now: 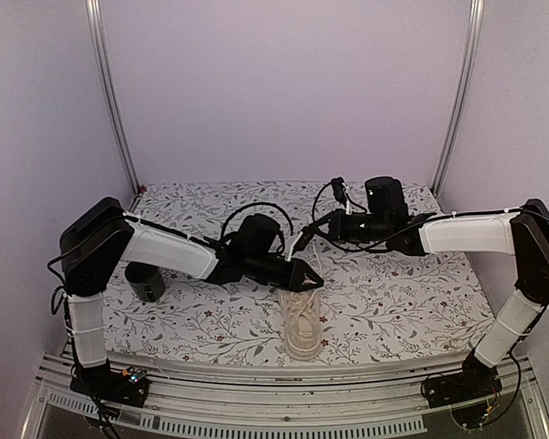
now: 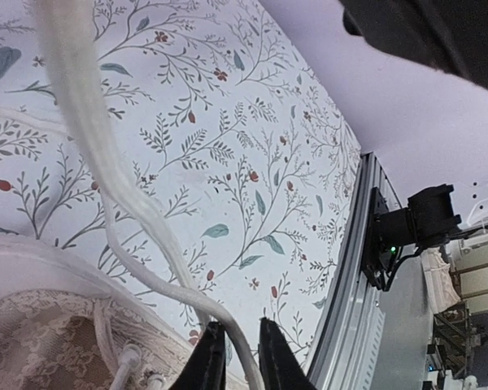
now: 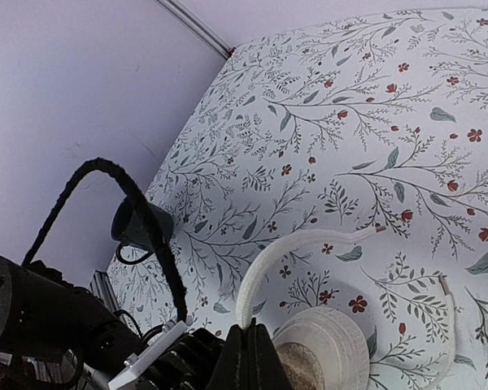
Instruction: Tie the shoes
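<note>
Near the front middle of the table (image 1: 412, 293), the shoe (image 1: 302, 327) lies lengthwise toward the arm bases. Its laces are drawn out loose, and I can see no knot. One lace (image 3: 264, 260) rises from the shoe in an arch, pinched near its free end in the fully closed right gripper (image 3: 246, 357), and its tipped end hangs free over the cloth. The second lace (image 2: 130, 195) runs down into the left gripper (image 2: 242, 366). That gripper's jaws stand a narrow gap apart around the lace, and I cannot tell whether they bite on it or merely bracket it. Both grippers hover close together just above the shoe's far end, and a cup (image 1: 146, 281) stands well apart at the left.

This looks like an early stage, with the two laces raised for crossing.

- **Left grip:** it should be settled first, closing squarely on the flat of the second lace nearer its free end so there is slack to work with.
- **Right pinch:** it needs to stay firm while that happens.
- **Pulling and crossing:** draw outward rather than upward so the light shoe neither lifts nor slides, and cross the laces over the shoe's opening.
- **Wrists:** they are nearly touching, so one arm should move at a time.
</note>
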{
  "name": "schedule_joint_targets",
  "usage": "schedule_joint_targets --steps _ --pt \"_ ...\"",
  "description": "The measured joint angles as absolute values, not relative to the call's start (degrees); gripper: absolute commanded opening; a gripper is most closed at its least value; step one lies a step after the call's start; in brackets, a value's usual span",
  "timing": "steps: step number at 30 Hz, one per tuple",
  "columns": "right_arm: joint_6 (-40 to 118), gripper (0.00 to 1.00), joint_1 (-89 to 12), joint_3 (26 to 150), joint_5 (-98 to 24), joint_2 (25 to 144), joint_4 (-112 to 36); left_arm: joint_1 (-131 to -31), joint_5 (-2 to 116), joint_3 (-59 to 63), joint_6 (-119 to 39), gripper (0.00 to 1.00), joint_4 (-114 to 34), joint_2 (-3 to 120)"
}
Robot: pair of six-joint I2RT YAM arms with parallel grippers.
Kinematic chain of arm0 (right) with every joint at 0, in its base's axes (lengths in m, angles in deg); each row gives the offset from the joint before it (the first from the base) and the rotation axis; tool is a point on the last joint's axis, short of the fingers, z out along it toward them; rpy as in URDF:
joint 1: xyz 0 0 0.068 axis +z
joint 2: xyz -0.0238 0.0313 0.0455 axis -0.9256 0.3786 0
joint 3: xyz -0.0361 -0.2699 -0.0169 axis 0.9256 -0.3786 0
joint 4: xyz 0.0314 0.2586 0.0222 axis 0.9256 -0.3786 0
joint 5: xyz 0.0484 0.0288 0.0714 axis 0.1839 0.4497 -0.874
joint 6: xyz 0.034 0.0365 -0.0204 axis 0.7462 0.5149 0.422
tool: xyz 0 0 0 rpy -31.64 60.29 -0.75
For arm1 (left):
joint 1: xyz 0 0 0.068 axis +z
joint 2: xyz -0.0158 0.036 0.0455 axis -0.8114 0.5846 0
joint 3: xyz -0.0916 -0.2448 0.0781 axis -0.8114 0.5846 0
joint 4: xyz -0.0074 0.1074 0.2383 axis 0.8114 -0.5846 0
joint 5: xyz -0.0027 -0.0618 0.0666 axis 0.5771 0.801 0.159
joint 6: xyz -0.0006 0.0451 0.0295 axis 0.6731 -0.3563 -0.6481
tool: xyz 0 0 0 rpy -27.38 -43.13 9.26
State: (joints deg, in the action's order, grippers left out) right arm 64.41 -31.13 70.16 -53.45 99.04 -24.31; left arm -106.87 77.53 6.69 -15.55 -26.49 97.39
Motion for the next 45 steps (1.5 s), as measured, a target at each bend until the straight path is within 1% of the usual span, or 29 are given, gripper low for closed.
schedule_joint_targets --steps 14,24,29,35,45 --pt "65.40 0.02 -31.22 70.18 -53.84 99.04 -24.05 -106.87 71.43 5.75 -16.66 0.19 -29.35 97.39" --pt "65.70 0.02 -31.40 70.18 -53.58 99.04 -23.94 -106.87 74.29 5.24 -16.42 0.32 -28.63 97.39" --pt "65.70 0.02 -31.40 70.18 -53.53 99.04 -23.92 -106.87 74.16 5.18 -16.66 0.32 -28.94 97.39" --pt "65.72 0.02 -31.42 70.18 -53.23 99.04 -23.59 -107.00 72.15 3.89 -17.03 0.30 -31.93 97.54" --pt "65.70 0.02 -31.44 70.20 -52.53 99.04 -23.55 -108.07 70.01 1.31 -19.11 0.31 -38.45 97.59"
